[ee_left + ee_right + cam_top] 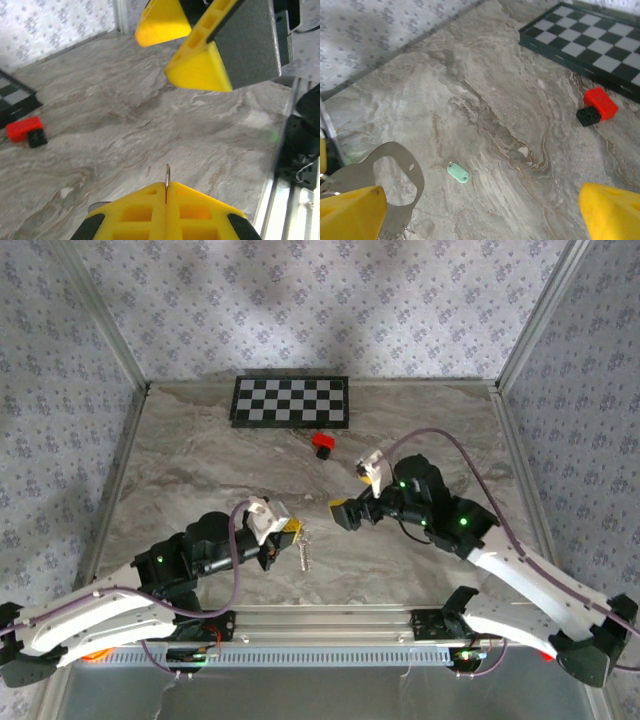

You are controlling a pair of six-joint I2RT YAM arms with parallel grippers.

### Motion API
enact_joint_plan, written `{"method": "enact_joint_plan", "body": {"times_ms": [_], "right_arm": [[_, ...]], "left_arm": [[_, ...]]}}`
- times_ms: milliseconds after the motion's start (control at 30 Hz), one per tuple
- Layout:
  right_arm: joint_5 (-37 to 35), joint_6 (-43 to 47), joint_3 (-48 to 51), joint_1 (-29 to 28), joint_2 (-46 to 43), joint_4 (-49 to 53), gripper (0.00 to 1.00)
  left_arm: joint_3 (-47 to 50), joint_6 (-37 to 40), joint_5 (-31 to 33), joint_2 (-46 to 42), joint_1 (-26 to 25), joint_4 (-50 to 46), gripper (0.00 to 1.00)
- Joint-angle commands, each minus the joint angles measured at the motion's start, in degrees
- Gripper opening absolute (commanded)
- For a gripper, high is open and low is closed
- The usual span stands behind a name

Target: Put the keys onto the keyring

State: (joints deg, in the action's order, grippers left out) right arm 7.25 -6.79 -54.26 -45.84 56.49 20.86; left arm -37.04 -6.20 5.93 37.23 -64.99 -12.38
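Your left gripper [166,189] is clenched on the keyring [307,550]. A thin metal edge is pinched between its fingers and the chain trails just beside them. Your right gripper [345,512] is released, jaws wide apart, facing the left one at close range. The key [457,172] lies flat on the table [485,75], loose, well apart from the red block [600,102].

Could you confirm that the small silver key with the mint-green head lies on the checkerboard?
No: the small silver key with the mint-green head lies on the grey marbled tabletop, away from the black-and-white checkerboard; the right wrist view shows it.
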Motion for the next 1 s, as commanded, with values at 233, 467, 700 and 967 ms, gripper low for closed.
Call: {"method": "enact_joint_plan", "body": {"times_ms": [233,467,700,967], "right_arm": [[-5.63,-11.43,-5.5,0.44,17.29,1.64,1.0],[-6.63,-16.92,-9.24,-2.56,27.89,0.07,0.99],[-7.79,-19.46,-17.56,-7.77,40.0,2.22,0.94],[-9.18,-23.18,-23.47,-13.81,49.74,2.84,0.88]], "left_arm": [[1.94,-4.2,15.78,-10.42,7.43,-8.47,0.0],[5.16,-3.66,21.67,-19.73,9.44,-8.91,0.0],[4.23,-3.38,28.78,-22.39,9.44,-11.08,0.0],[4.93,-3.47,33.17,-30.22,9.53,-11.0,0.0]]}}
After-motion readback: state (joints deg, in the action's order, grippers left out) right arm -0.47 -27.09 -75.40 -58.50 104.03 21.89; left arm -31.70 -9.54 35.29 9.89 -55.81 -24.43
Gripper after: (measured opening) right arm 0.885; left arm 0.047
